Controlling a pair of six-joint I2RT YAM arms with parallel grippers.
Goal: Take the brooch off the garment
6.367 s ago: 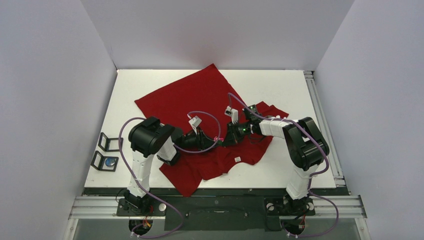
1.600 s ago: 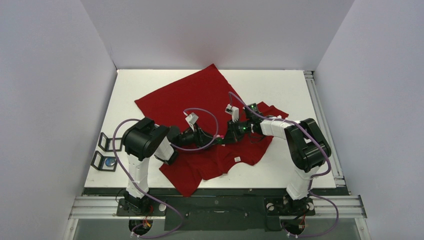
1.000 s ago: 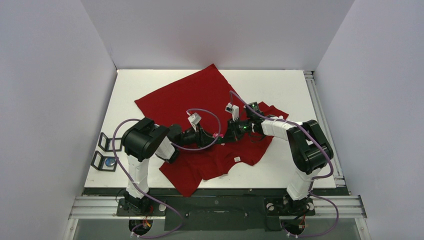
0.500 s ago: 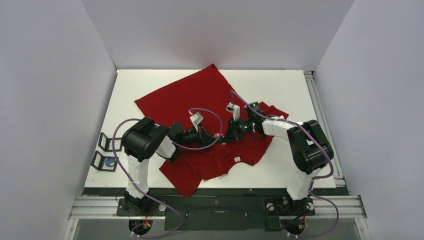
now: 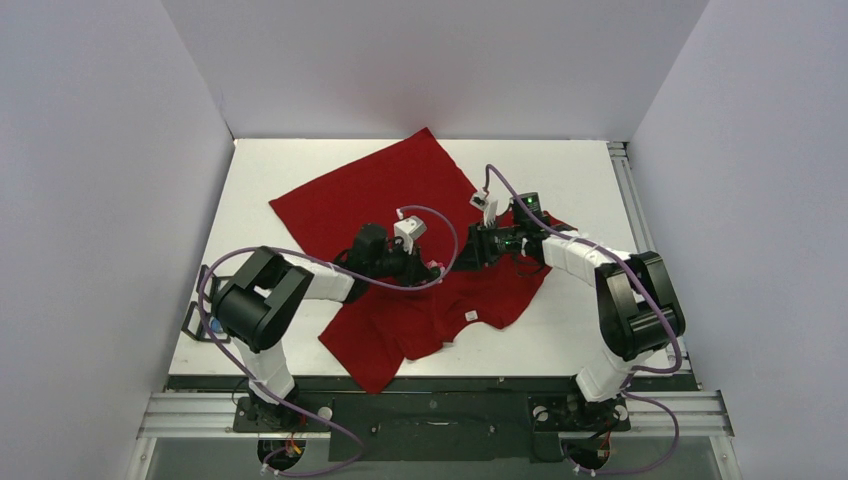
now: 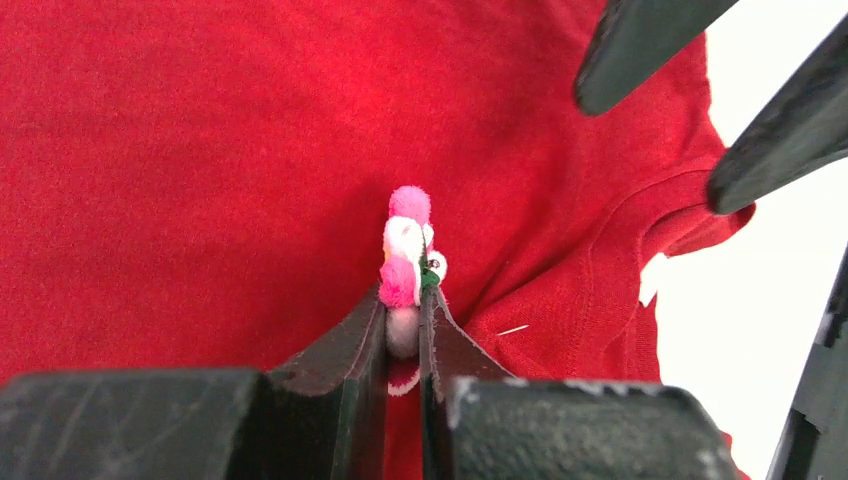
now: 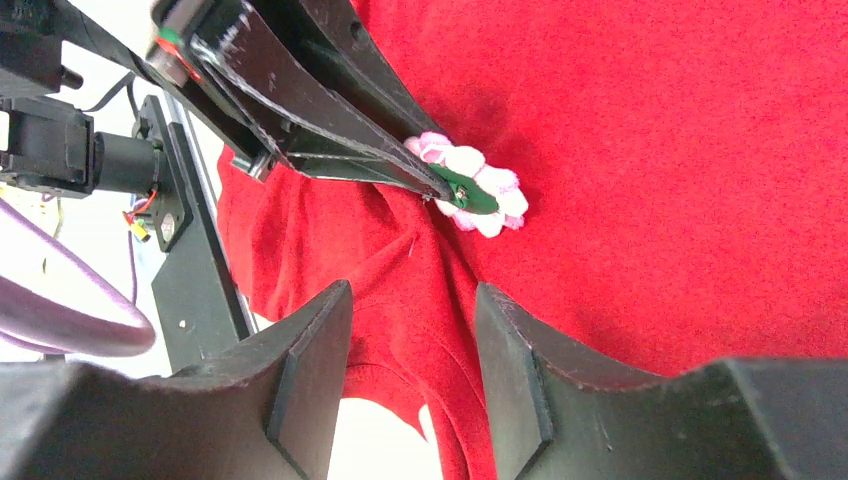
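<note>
The left end effector is pinching the brooch edge-on. Its two dark fingers press against the lower part of the flower, and the pink and white petals stick out past the tips. In the right wrist view the same fingers come in from the upper left and grip the brooch at its rim. The greenish back faces that camera, with pale pink petals around it. The brooch sits over the shirt, just beside the creased neckline. Whether it is fastened to the cloth cannot be told.

The right end effector is spread and holds nothing. Its fingers stand either side of a fold of red cloth, near the brooch but apart from it. In the left wrist view its two tips show at the upper right, off the cloth.

From above, the left end effector and the right end effector point at each other, tips close together, over the middle of the shirt. The shirt lies rumpled on the white tabletop, with one corner toward the far wall and another reaching the near edge. A small white tag lies on the cloth, nearer the arm bases than the two end effectors.
</note>
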